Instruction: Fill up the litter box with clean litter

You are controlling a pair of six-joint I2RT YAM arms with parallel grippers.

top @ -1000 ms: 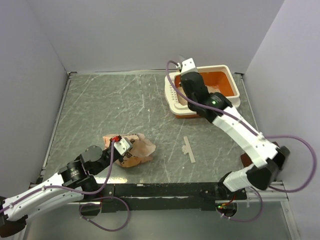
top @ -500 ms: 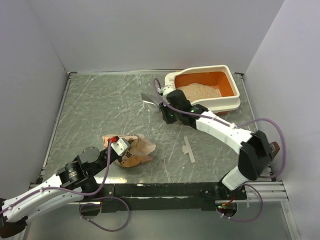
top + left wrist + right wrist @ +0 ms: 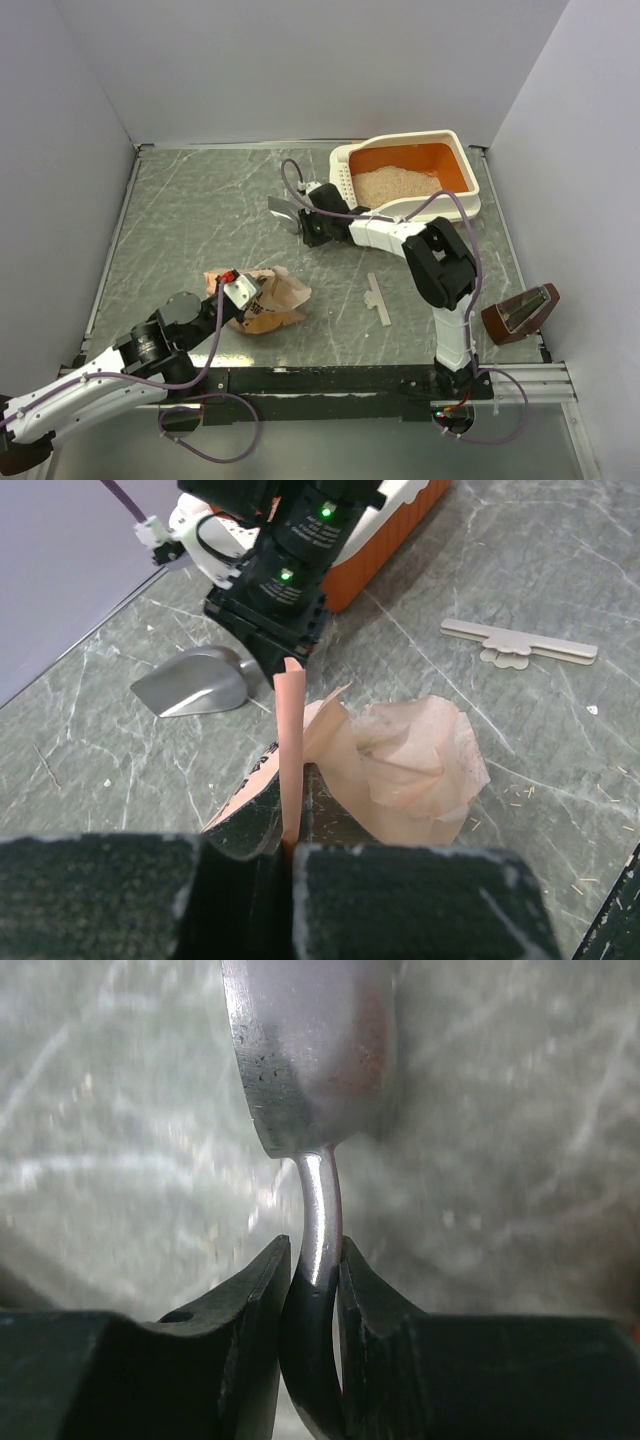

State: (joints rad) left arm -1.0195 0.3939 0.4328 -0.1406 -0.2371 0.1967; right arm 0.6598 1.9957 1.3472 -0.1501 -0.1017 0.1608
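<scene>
The litter box (image 3: 471,172), cream rim and orange basin, stands at the back right with a heap of clean litter (image 3: 395,185) inside. Just left of it, low over the table, my right gripper (image 3: 302,220) is shut on the handle of a grey metal scoop (image 3: 281,208). In the right wrist view the scoop's bowl (image 3: 310,1050) points away from the right gripper (image 3: 315,1265) and looks empty. My left gripper (image 3: 243,293) is shut on the upright edge of the crumpled tan-orange bag (image 3: 280,300). The left wrist view shows the bag (image 3: 410,760) pinched in the left gripper (image 3: 290,835).
A pale flat strip (image 3: 377,298) lies on the table between the bag and the right arm's base. A brown object with a shiny face (image 3: 518,312) sits at the table's right edge. Grey walls close in the left, back and right sides.
My right arm has swung with the scoop from over the litter box leftwards and down to the table beside it. The left arm and the bag have stayed put.
</scene>
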